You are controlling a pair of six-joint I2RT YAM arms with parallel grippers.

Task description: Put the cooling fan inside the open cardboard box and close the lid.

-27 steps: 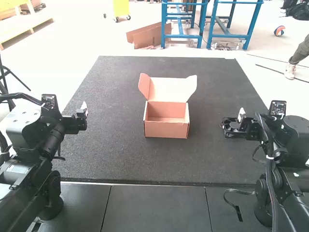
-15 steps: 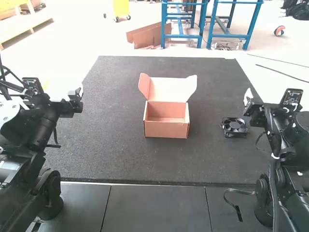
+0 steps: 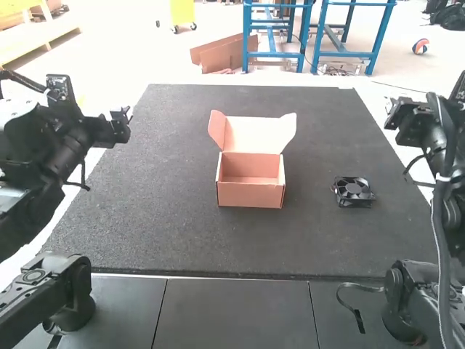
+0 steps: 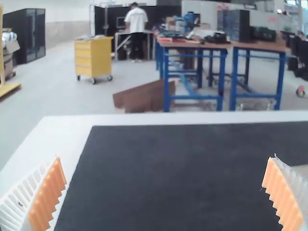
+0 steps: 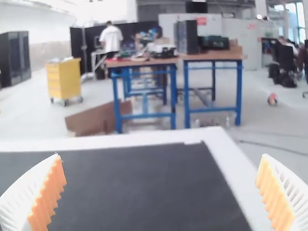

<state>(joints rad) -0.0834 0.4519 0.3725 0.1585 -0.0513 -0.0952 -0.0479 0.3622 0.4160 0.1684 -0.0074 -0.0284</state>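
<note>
An open cardboard box [image 3: 251,179] stands at the middle of the black mat [image 3: 167,196], its lid [image 3: 254,132] upright at the back. To its right the black cooling fan [image 3: 354,191] lies flat on the mat, with nothing touching it. My left gripper [image 3: 120,120] hangs raised over the mat's left edge, far from the box. My right gripper [image 3: 394,113] hangs raised at the mat's right edge, beyond the fan. In the wrist views the left gripper [image 4: 163,202] and the right gripper [image 5: 159,197] both stand open, with nothing between their orange pads [image 4: 45,197] [image 5: 47,195].
The mat spans most of the white table [image 3: 109,102]. A dark panel [image 3: 232,313] runs along the table's front edge, where the arm bases [image 3: 51,291] stand.
Both arms have lifted and drawn back. The right gripper has left the fan's side and risen to the far right. The left gripper has climbed up along the mat's left edge.
</note>
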